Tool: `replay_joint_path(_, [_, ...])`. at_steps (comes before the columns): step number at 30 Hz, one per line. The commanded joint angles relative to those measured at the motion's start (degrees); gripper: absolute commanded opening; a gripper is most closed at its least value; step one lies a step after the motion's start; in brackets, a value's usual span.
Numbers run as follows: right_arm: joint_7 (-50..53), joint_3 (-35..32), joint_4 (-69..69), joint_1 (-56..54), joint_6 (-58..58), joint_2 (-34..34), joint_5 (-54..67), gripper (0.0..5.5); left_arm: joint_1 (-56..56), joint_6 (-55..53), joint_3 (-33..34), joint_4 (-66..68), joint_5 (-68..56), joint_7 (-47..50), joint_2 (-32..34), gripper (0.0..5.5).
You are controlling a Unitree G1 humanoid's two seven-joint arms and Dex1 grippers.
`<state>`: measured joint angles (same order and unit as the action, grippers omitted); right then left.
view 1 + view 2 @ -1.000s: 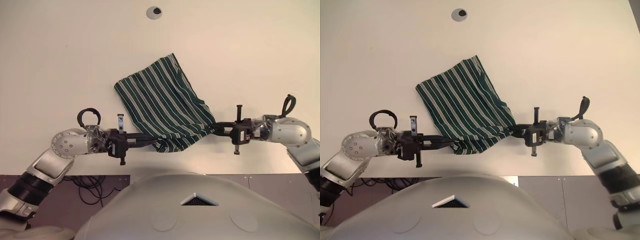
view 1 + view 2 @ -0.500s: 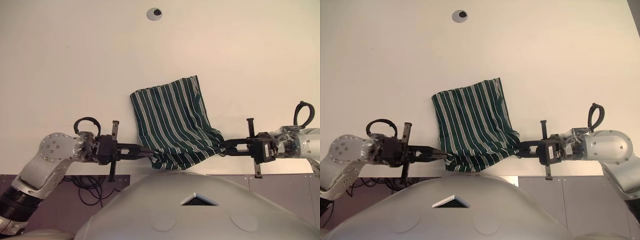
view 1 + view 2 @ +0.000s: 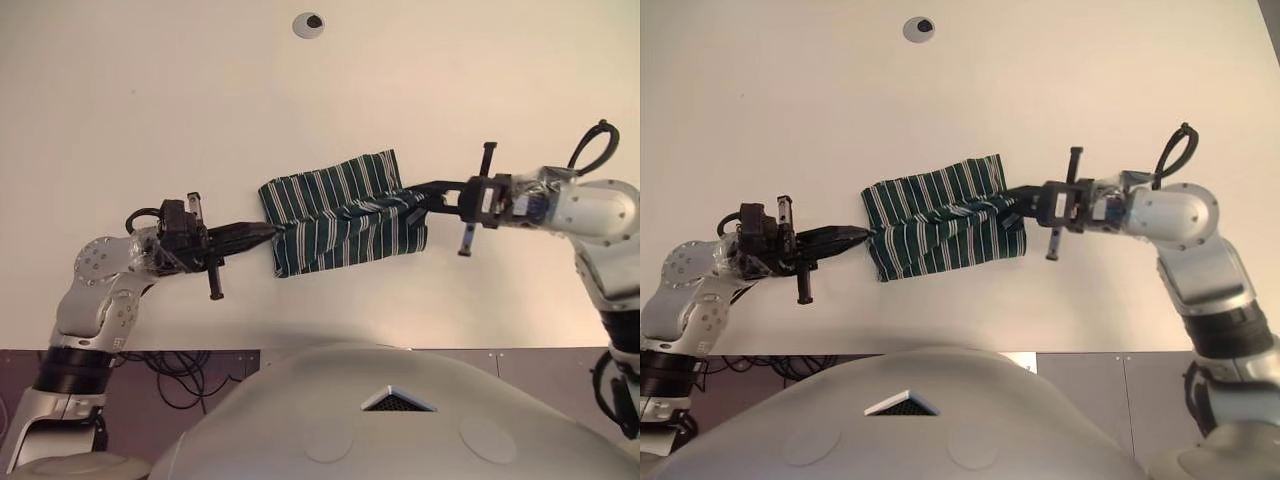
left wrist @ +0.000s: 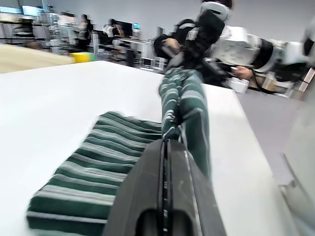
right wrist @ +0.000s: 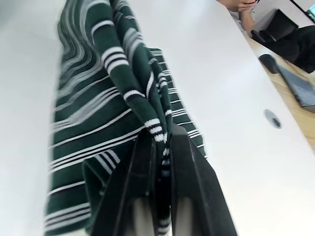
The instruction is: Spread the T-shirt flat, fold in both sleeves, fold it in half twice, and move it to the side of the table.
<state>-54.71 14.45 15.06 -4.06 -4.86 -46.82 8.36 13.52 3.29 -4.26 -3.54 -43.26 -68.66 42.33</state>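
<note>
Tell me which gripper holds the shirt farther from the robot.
The right gripper: it pinches the shirt by the right end of the raised fold, while the left gripper holds it at the nearer left edge.

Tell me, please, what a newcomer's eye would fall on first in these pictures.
The dark green, white-striped T-shirt stands out, lying partly folded in the middle of the white table. The left end effector is shut on its left end and the right end effector on its right end, with a fold of cloth stretched between them above the rest. A small round port sits in the far part of the table.
</note>
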Motion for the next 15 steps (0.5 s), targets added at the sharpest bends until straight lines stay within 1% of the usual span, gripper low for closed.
replay_joint_path(1, [3.0,2.6,-4.5,-4.8,-3.9,4.1,-7.9,0.07,-3.6,0.2,2.5,4.8,3.7,1.3,-2.6,0.0])
replay_joint_path(4, [5.9,5.2,-9.9,-7.7,-8.6,7.2,-14.3,0.07,-5.8,0.0,2.8,8.4,7.4,2.8,-4.5,0.0])
replay_joint_path(8, [8.2,6.4,-16.2,-9.3,-11.6,10.4,-17.4,0.07,-7.9,-0.9,3.6,11.9,11.0,5.6,-6.3,0.0])
replay_joint_path(9, [9.2,6.3,-17.7,-9.8,-12.4,11.0,-17.8,0.36,-8.6,-1.0,4.0,12.8,11.8,6.6,-6.9,0.0])
replay_joint_path(10, [10.2,6.0,-19.4,-10.4,-12.9,11.7,-18.0,0.46,-9.5,-1.1,4.6,13.9,12.5,7.9,-7.4,0.16])
replay_joint_path(12, [12.9,5.1,-23.2,-12.2,-14.4,13.3,-19.1,0.89,-11.1,-1.3,5.4,16.0,13.9,9.6,-8.2,0.5])
replay_joint_path(14, [19.3,3.4,-28.5,-15.4,-16.8,14.9,-22.0,1.28,-12.7,-2.2,5.7,18.0,16.3,13.3,-9.1,0.88])
replay_joint_path(15, [21.9,2.9,-30.6,-16.6,-18.1,15.3,-23.1,1.36,-13.5,-3.0,6.1,18.7,17.1,15.5,-9.8,0.96])
